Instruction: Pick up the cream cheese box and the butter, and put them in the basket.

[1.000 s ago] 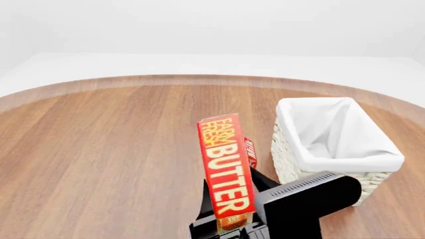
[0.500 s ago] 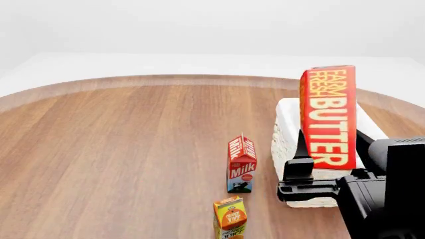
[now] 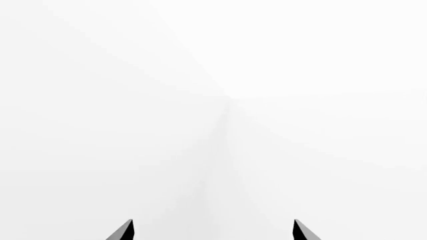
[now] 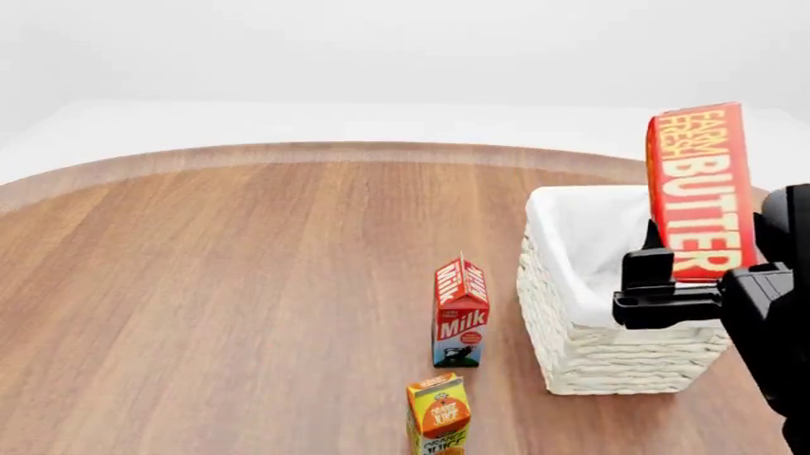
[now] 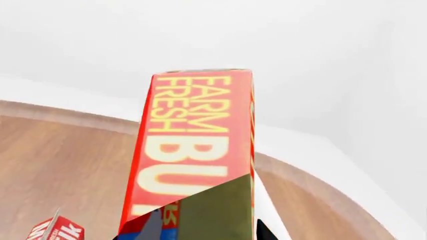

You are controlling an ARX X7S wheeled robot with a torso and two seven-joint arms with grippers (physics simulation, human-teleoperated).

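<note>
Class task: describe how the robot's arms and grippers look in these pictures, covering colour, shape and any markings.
The right gripper is matte black and blocky, with flat angular fingers and no visible markings or cables. Of the left gripper only two dark, pointed fingertips show.

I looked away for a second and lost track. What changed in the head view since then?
The right gripper carried the red-orange butter box with yellow lettering, gripped upright throughout, rightward from mid-table to above the white wicker basket. That uncovered the red milk carton and orange juice carton. The basket stayed put.
</note>
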